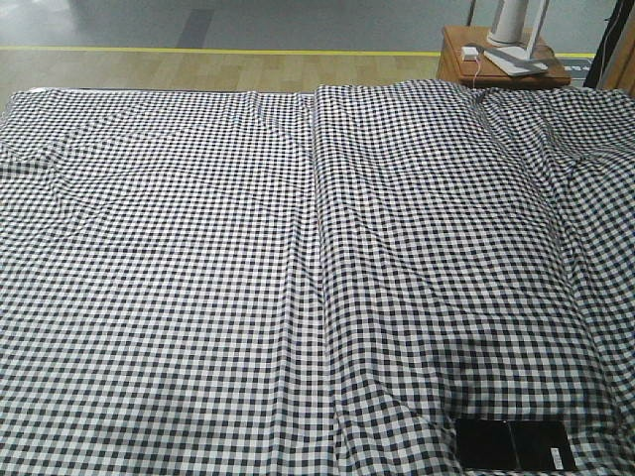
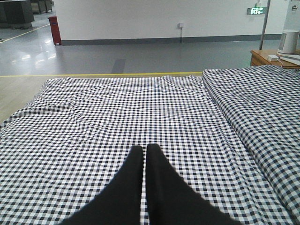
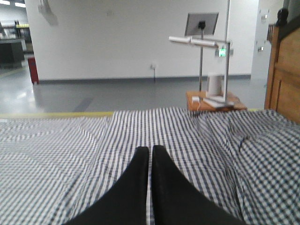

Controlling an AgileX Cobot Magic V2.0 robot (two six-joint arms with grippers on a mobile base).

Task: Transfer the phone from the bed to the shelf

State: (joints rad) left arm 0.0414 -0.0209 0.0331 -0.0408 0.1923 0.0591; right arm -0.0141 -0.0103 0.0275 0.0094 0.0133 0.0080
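Observation:
The phone [image 1: 514, 445], a glossy black slab with a crease across its middle and a small white sticker, lies flat on the bed [image 1: 198, 258] at the near right edge of the front view. The bed's black-and-white check cloth has a lengthwise seam. My left gripper [image 2: 145, 148] hovers over the bed's left half, jaws shut with nothing between them. Over the cloth nearer the right side, my right gripper [image 3: 150, 149] is also shut and holds nothing. Neither wrist view shows the phone. The shelf is out of view.
An orange-brown bedside table [image 1: 466, 61] stands past the bed's far right corner, carrying a white cylinder [image 1: 511, 20] and a flat grey device [image 1: 516, 61]. A wooden headboard [image 3: 283, 79] rises at the right. Grey floor with a yellow line [image 1: 198, 50] lies beyond the bed.

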